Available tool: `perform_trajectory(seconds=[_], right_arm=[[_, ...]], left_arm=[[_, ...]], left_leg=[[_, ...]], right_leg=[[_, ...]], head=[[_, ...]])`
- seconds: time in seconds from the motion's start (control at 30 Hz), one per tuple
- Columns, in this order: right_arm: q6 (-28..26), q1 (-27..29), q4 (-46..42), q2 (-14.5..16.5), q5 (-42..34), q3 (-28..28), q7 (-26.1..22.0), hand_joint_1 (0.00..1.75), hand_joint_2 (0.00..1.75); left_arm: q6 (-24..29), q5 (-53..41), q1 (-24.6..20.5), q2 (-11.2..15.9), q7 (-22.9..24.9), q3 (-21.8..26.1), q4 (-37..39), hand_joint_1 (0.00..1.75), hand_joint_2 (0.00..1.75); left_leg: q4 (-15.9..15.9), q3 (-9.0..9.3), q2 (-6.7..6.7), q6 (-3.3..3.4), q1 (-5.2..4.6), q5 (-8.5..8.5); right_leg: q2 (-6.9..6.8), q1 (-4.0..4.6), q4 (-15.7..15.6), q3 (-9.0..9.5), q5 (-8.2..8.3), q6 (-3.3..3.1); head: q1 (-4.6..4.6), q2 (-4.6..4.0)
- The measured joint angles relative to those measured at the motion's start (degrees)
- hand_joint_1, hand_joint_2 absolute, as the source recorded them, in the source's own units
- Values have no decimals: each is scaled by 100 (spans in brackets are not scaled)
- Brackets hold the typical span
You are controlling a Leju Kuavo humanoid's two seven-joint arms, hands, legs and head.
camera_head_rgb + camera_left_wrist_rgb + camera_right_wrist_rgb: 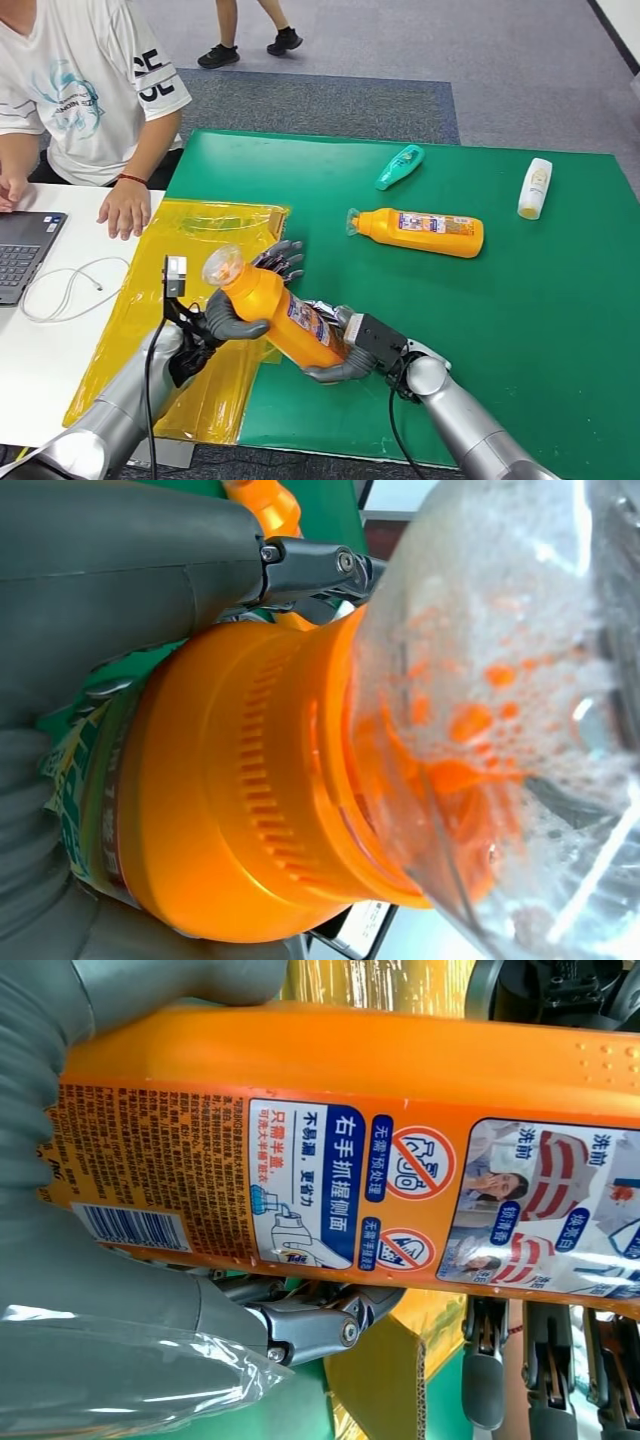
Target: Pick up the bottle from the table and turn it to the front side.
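An orange detergent bottle (pixel 283 315) with a clear cap (pixel 221 265) is held tilted above the near edge of the green table (pixel 528 330), cap toward the left. My left hand (pixel 226 322) grips it just below the neck, thumb in front and fingers (pixel 281 258) behind. My right hand (pixel 343 352) grips its base end. In the left wrist view the orange shoulder (pixel 241 780) and the clear cap (pixel 513 680) sit close under my thumb (pixel 113 570). The right wrist view shows the bottle's printed label (pixel 302 1180) with a barcode, held in my right hand (pixel 90 1260).
A second orange bottle (pixel 419 232), a teal bottle (pixel 399 166) and a white bottle (pixel 534 187) lie farther back on the green table. A yellow plastic sheet (pixel 189 235) lies under my left arm. At the left a person (pixel 83 90) sits by a laptop (pixel 23 250) and a white cable (pixel 68 285).
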Motion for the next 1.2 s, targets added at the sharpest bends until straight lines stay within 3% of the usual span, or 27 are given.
perform_trajectory(seconds=[0.87,1.2], right_arm=[[7,-7,92,2,-39,0,10,175,175],[26,-43,92,4,-69,-2,30,175,175]], left_arm=[[-180,120,-137,-114,2,-10,379,0,175],[83,-203,-287,-122,87,-143,550,0,175]], left_leg=[[0,0,0,0,0,0],[0,0,0,0,0,1]], right_leg=[[0,0,0,0,0,0],[0,0,0,0,1,0]], head=[[0,0],[0,-1]])
